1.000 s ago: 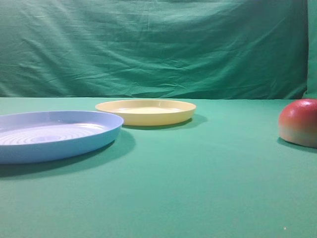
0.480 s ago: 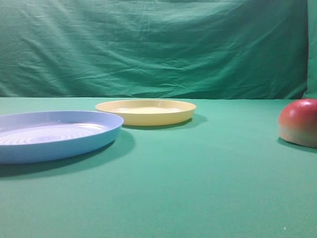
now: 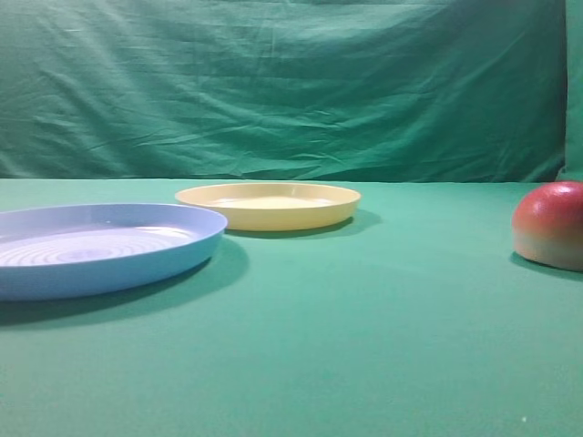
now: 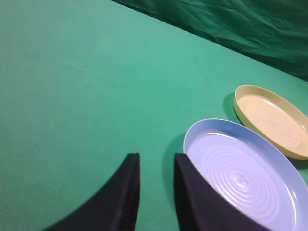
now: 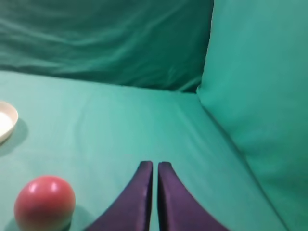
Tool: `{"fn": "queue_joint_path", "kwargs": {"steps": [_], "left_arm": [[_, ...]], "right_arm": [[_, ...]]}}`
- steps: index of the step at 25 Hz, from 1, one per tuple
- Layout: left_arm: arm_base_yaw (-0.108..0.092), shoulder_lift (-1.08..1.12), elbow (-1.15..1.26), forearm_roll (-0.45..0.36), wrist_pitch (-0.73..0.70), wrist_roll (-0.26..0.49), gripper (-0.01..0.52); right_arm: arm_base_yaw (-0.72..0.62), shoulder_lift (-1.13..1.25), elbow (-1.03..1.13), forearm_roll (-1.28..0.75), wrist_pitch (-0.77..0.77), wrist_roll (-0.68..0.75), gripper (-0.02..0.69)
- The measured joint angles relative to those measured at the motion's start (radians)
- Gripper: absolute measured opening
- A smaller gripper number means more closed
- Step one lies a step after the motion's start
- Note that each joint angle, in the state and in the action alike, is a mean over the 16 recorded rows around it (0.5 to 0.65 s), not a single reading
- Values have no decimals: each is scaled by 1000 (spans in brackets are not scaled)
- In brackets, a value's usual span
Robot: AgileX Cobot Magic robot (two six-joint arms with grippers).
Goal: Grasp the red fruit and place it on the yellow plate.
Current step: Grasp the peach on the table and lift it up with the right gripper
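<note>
The red fruit [image 3: 552, 225] rests on the green cloth at the right edge of the exterior view, red on top and pale below. It also shows low left in the right wrist view, the red fruit [image 5: 44, 202] lying well to the left of my right gripper [image 5: 155, 164], whose fingers are shut with nothing between them. The yellow plate [image 3: 269, 205] sits in the middle distance; the yellow plate [image 4: 274, 120] appears at the right of the left wrist view. My left gripper [image 4: 156, 157] hovers by the blue plate, fingers a little apart and holding nothing. Neither gripper appears in the exterior view.
A light blue plate [image 3: 96, 246] with concentric rings lies at the left front, close to the yellow plate; the blue plate [image 4: 240, 173] is just right of the left fingers. A green cloth backdrop [image 3: 291, 82] rises behind, and a green wall [image 5: 260, 82] stands at the right.
</note>
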Motion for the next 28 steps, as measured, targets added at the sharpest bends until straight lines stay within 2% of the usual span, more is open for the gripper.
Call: {"fn": "queue_joint_path", "kwargs": {"steps": [7, 12, 21, 28], "left_arm": [[0, 0, 0, 0, 0, 0, 157], [0, 0, 0, 0, 0, 0, 157], [0, 0, 0, 0, 0, 0, 157], [0, 0, 0, 0, 0, 0, 157]], "right_arm": [[50, 65, -46, -6, -117, 41, 0], [115, 198, -132, -6, -97, 67, 0], [205, 516, -348, -6, 150, 74, 0], [214, 644, -453, -6, 368, 75, 0]]}}
